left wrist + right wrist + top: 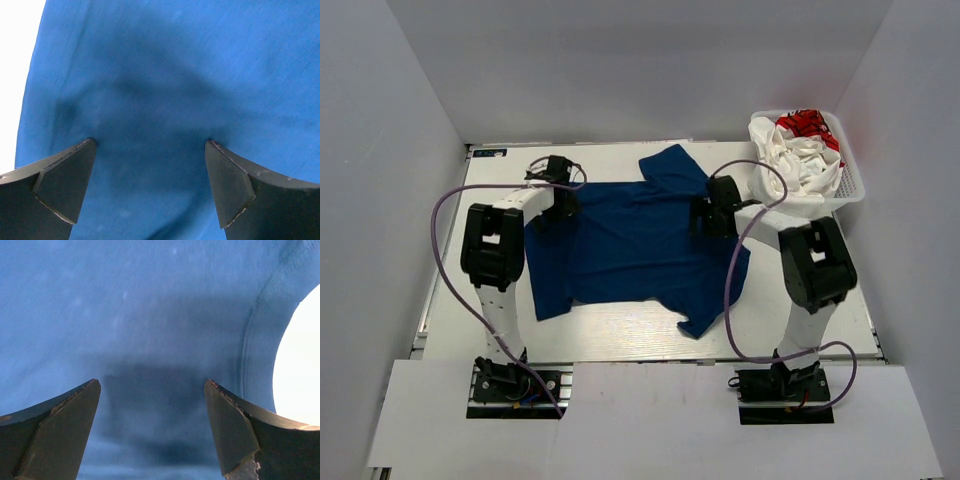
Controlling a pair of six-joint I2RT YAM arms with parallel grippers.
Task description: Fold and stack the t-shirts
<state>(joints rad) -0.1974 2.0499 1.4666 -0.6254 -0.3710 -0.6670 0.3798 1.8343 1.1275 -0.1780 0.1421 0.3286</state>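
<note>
The royal blue t-shirt point(630, 245) lies spread flat in the middle of the table, one sleeve pointing toward the back. My left gripper point(563, 205) hovers low over its left side, open, with only blue cloth point(165, 75) between the wide fingers point(150, 145). Over the shirt's right side my right gripper point(705, 215) is also open, bare cloth point(150, 315) between its tips point(152, 385) and a stitched hem point(252, 340) just to the right. The white t-shirt with the red print point(798, 148) sits crumpled in the basket. I cannot tell whether the fingertips touch the cloth.
A white plastic mesh basket point(850, 195) stands at the back right corner of the table. White walls close in the left, back and right sides. Bare white tabletop point(620, 335) shows in front of the shirt, and past its edges point(12, 75) point(300, 365).
</note>
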